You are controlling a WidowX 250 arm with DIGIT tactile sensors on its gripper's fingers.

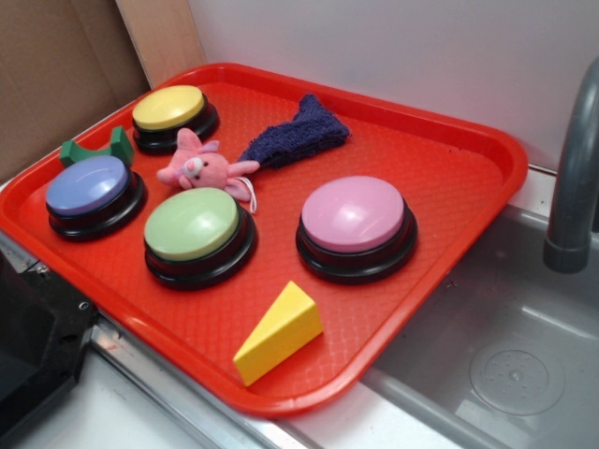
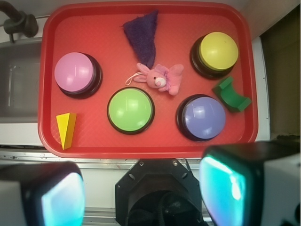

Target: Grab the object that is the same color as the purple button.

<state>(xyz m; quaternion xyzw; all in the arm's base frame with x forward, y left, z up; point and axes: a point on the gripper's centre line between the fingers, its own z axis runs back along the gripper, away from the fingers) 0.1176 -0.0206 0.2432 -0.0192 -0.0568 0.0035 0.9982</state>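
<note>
The object, a dark indigo-purple fuzzy cloth (image 1: 295, 133) (image 2: 142, 36), lies flat near the far side of the red tray (image 1: 449, 201) (image 2: 51, 56). The purple button (image 1: 91, 189) (image 2: 204, 117) sits near the tray's left edge in the exterior view, well apart from the cloth. My gripper (image 2: 143, 195) is open, high above the tray's near edge, with nothing between its fingers (image 2: 222, 188). It does not show in the exterior view.
On the tray also stand a yellow button (image 1: 169, 110), a green button (image 1: 193, 227) and a pink-lilac button (image 1: 354, 217). A pink plush animal (image 1: 201, 166) lies beside the cloth. A green block (image 1: 92, 147) and a yellow wedge (image 1: 279, 332) lie nearby. A sink (image 1: 524, 355) and faucet (image 1: 573, 187) are at right.
</note>
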